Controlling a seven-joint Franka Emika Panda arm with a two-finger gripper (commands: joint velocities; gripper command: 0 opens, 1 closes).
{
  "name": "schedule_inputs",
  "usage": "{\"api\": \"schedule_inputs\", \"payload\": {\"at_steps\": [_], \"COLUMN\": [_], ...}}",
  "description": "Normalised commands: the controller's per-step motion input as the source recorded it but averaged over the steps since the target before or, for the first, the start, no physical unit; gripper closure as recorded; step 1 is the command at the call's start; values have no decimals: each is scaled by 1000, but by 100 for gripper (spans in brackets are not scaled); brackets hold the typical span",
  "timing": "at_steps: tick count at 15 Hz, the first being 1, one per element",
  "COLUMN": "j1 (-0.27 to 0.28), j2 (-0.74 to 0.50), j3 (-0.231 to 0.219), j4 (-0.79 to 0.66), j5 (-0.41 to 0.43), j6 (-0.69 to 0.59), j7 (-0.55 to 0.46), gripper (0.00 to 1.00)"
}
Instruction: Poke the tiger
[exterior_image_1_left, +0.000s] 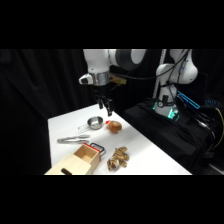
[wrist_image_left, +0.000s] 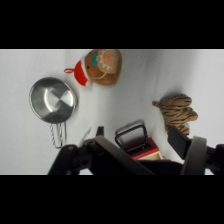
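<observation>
The tiger (exterior_image_1_left: 118, 159), a lumpy tan toy with dark stripes, lies on the white table (exterior_image_1_left: 150, 155) near its front, to the right of the wooden box. In the wrist view the tiger (wrist_image_left: 176, 112) sits at the right, just above one black finger (wrist_image_left: 177, 140). My gripper (exterior_image_1_left: 106, 106) hangs well above the table's back part, over the metal cup and the brown ball, far from the tiger. In the wrist view the gripper (wrist_image_left: 136, 134) is open, its fingers wide apart with nothing held between them.
A metal cup (exterior_image_1_left: 95, 122) (wrist_image_left: 52, 100) and a round orange-brown toy (exterior_image_1_left: 114, 127) (wrist_image_left: 102, 66) with a red cap stand at the back. Metal tongs (exterior_image_1_left: 72, 140) lie at the left. A light wooden box (exterior_image_1_left: 80, 161) and a small red-and-black frame (exterior_image_1_left: 97, 147) (wrist_image_left: 134, 137) sit beside the tiger.
</observation>
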Motion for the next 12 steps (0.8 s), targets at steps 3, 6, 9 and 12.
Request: {"api": "schedule_inputs", "payload": {"at_steps": [3, 6, 9, 12], "j1": [15, 104, 185, 165], "j2": [-1, 37, 145, 250], "j3": [11, 87, 152, 122], "j4": [10, 63, 196, 307], "j5": [9, -37, -67, -98], "j6": [1, 64, 59, 83], "j7": [0, 96, 175, 160], "gripper": [0, 0, 0, 0]}}
